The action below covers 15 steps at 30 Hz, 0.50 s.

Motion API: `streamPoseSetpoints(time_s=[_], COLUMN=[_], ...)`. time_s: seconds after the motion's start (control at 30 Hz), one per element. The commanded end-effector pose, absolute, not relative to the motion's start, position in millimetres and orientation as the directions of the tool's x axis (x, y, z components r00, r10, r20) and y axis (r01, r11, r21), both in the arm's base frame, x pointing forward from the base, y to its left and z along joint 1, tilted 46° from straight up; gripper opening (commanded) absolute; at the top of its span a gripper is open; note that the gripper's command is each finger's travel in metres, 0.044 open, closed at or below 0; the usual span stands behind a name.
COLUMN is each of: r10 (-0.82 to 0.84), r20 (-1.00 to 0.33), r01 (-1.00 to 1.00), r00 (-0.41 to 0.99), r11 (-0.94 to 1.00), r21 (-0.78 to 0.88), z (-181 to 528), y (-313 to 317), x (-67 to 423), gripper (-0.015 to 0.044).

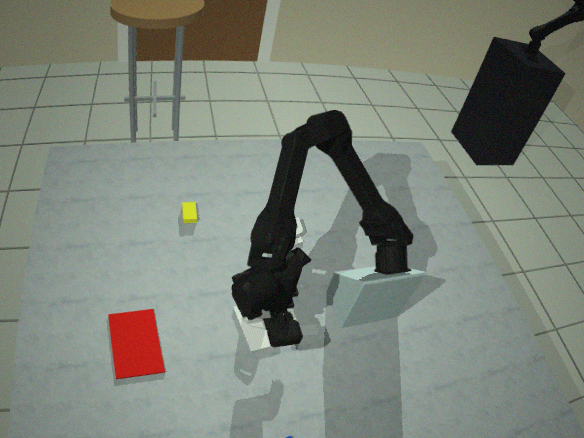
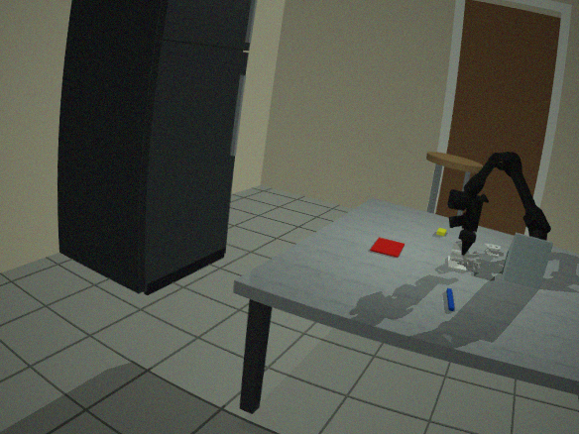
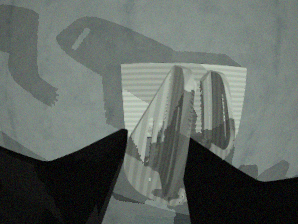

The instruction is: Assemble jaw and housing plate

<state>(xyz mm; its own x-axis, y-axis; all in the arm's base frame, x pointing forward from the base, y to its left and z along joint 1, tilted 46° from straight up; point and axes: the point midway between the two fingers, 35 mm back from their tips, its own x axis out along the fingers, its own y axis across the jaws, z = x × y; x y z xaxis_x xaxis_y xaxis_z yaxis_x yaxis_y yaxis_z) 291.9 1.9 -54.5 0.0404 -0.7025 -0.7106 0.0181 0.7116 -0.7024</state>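
Observation:
My gripper [image 2: 465, 252] [image 3: 154, 139] is shut on one pale, toothed jaw [image 3: 170, 142], which stands between the fingertips over the base. The ribbed white base [image 1: 254, 336] [image 3: 136, 76] lies on the table. The other jaw [image 3: 218, 110] stands at the base's right side in the wrist view, close beside the held one. The pins and the lower end of the held jaw are hidden, so I cannot tell whether it touches its pin or whether teeth mesh. A small white part, likely the housing plate [image 1: 299, 228] [image 2: 492, 247], lies behind the arm, apart from the base.
A pale blue-grey block [image 1: 382, 297] [image 2: 527, 260] stands by the arm's foot. A red flat panel [image 1: 136, 344] [image 2: 388, 247], a yellow block [image 1: 189, 212] [image 2: 441, 232] and a blue bar [image 2: 450, 299] lie on the table.

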Motion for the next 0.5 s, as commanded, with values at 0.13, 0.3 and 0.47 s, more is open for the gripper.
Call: streamPoseSetpoints(time_s=[0.13,0.3,0.47], r10=[-0.710,-0.711,-0.711], r20=[-0.704,-0.703,-0.703], r01=[0.006,0.007,0.007], r00=[0.029,0.029,0.028], r11=[0.704,0.704,0.703], r21=[-0.710,-0.711,-0.711], z=[-66.1,-71.4,-72.9], y=[-9.6,-15.6,-17.3], x=[287.8,287.4,287.3], gripper=[0.0134,0.0134,0.0134])
